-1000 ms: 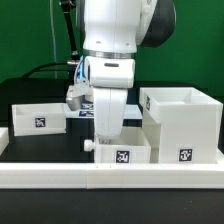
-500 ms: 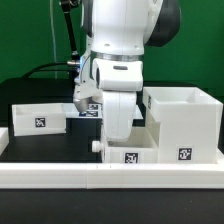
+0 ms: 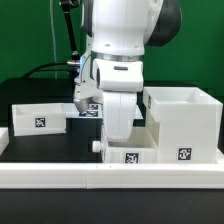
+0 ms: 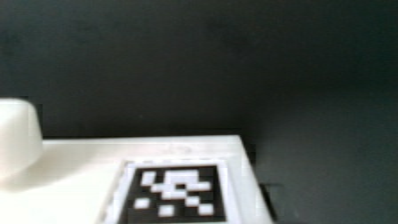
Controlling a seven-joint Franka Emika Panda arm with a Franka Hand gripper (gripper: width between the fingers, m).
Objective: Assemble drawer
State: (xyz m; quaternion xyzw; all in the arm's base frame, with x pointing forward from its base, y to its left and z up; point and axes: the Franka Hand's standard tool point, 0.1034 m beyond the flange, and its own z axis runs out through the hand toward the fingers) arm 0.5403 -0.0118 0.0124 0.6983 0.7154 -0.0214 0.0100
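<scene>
A small white drawer tray [image 3: 128, 156] with a marker tag and a small knob [image 3: 97, 146] stands at the front middle. The arm's hand reaches down into it. My gripper [image 3: 118, 138] is at the tray's wall, and its fingers are hidden by the hand. A large white drawer housing [image 3: 181, 124], open on top, stands just to the tray's right in the exterior view. A second white tray [image 3: 38, 118] stands at the left. The wrist view shows a white surface [image 4: 80, 170] with a tag very close up, a white rounded shape [image 4: 15, 140] beside it, and no fingers.
A white rail [image 3: 110, 179] runs along the table's front edge. A tagged white part [image 3: 88, 108] lies behind the arm on the black table [image 3: 50, 148]. Cables hang at the back left.
Between one second and half a second ago the arm and the small tray both shifted towards the exterior view's right, closer to the housing. Nothing has moved since.
</scene>
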